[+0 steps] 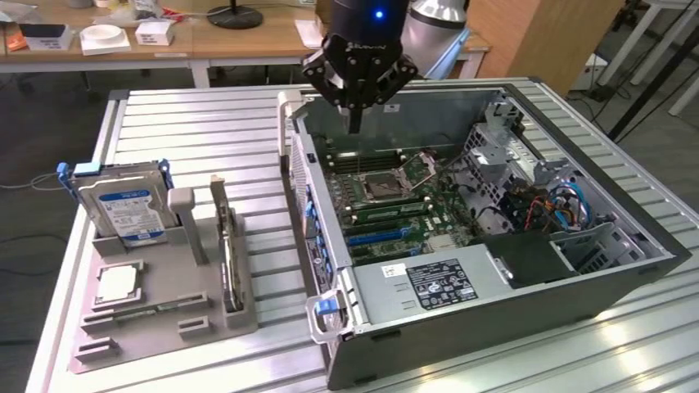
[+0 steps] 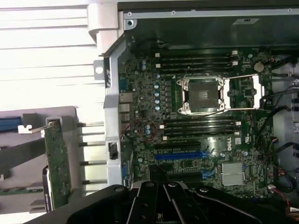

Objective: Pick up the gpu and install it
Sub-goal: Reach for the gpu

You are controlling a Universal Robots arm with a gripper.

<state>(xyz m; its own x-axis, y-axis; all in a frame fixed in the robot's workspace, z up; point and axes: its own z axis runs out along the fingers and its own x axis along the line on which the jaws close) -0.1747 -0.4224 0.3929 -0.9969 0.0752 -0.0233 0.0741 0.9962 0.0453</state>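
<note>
- The gpu (image 1: 228,254), a thin, flat, dark grey-green expansion card with a metal edge, stands on its long edge in a slot of a pale grey moulded holder (image 1: 164,327). In the wrist view its green board (image 2: 58,163) rises from that same holder.
- Nothing grips or touches the gpu.
- At the holder's far end a boxy hard drive with a blue-and-white label (image 1: 126,211) stands upright in a blue-edged frame.
- A square silver processor chip (image 1: 117,282) lies flat in a recess nearer the camera. Just beside it is what looks like a narrow memory stick (image 1: 153,309), though it is hard to make out.
- The holder rests on the silver slatted aluminium tabletop (image 1: 196,131), on the exterior view's left of a black desktop computer case (image 1: 492,323) lying on its side with the panel off.
- Inside the case, the dark green motherboard (image 1: 394,205) is exposed. It carries an open metal-framed processor socket (image 2: 203,95) and a blue expansion slot (image 2: 180,155).
- A grey power supply box with a printed label (image 1: 437,282) sits at the near end of the case.
- The black tool (image 1: 355,123) hangs over the far end of the case, above the motherboard and well apart from the gpu.
- Its fingers are pressed together into one narrow tip, with nothing between them. The wrist view shows the tool (image 2: 164,200) above the blue slots.
</note>
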